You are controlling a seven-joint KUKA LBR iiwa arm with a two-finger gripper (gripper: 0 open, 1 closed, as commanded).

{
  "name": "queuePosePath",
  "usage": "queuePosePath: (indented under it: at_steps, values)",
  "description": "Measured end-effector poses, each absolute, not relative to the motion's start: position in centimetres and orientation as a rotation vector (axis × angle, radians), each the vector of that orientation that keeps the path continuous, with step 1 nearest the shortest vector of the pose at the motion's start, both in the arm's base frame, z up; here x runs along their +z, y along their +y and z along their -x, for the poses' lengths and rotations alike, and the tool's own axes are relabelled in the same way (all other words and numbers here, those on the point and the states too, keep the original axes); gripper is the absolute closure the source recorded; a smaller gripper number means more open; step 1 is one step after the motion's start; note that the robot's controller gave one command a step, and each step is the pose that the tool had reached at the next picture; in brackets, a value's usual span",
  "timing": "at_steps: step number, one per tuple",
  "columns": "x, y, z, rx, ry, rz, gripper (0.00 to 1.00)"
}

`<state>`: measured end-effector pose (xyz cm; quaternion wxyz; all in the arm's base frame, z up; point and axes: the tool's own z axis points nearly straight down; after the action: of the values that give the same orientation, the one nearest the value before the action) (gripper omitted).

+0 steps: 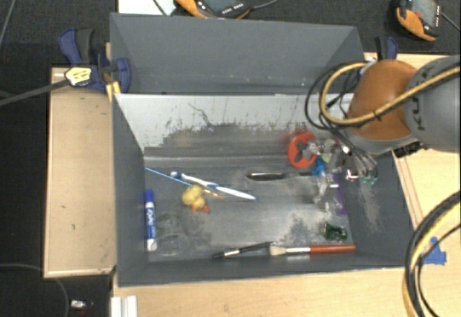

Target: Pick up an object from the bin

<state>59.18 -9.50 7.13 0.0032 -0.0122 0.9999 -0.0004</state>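
My gripper (330, 177) hangs low over the right part of the bin, below the arm's wrist. Just behind it to the left lies a red ring-shaped thing (300, 149) with a blue part beside it. A purple thing (337, 202) lies right under the gripper's front side, and a small green thing (334, 231) a little nearer the front wall. A dark, slim spoon-like thing (266, 176) lies to the gripper's left on the bin floor. Whether anything is in the gripper I cannot see.
Along the front wall lie a red-handled paintbrush (313, 251) and a black pen (241, 252). Further left are a yellow rubber duck (193, 197), a white and blue stick (210, 186) and a blue marker (150, 219) by the left wall.
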Motion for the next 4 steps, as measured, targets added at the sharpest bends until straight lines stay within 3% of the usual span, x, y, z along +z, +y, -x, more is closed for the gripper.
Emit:
queuePosePath:
  at_steps: [1, 2, 3, 4]
  values:
    - [15.0, -9.2, -59.1, -0.003, 3.120, 0.188, 0.00]
    - [10.0, -2.4, -57.5, 0.004, 3.144, 0.097, 0.00]
    - [7.1, -7.5, -58.9, -0.003, 3.089, -0.452, 0.00]
    - [7.1, -6.7, -58.6, 0.003, 3.139, -0.024, 1.00]
